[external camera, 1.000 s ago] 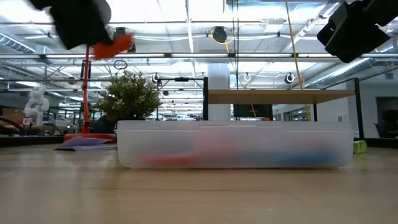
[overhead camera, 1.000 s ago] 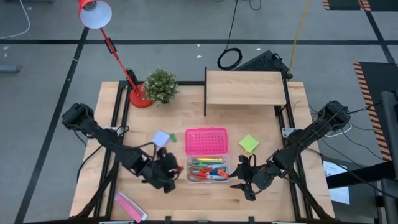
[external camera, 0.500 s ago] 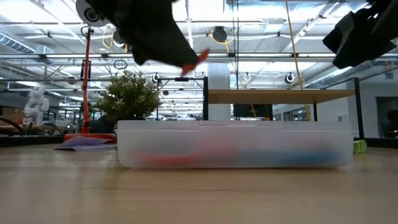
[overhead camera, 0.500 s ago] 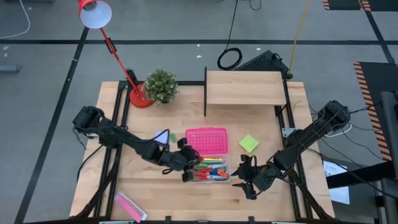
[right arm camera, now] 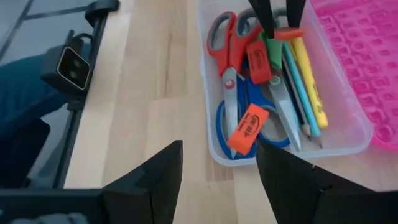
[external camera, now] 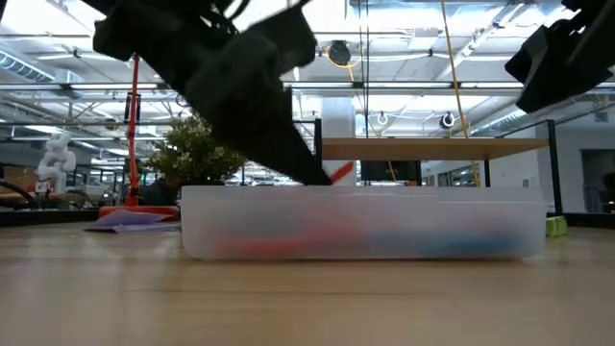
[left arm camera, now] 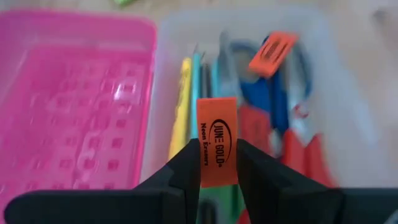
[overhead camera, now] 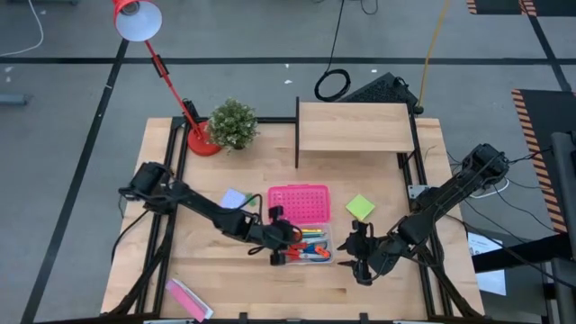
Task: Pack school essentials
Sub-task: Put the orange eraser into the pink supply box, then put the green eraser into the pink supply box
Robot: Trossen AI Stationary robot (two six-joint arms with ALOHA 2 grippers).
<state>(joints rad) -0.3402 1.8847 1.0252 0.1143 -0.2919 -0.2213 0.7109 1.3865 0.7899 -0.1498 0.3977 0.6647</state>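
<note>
orange eraser [left arm camera: 217, 149] upright, scissors [right arm camera: 231, 78] flat

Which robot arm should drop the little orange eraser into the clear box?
The left. Its end effector already pinches the orange eraser right over the clear box, above the scissors. The right end effector hangs open and empty beside the box.

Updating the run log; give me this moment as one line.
left gripper: shut on orange eraser, over clear box | right gripper: open, waiting beside box
</note>
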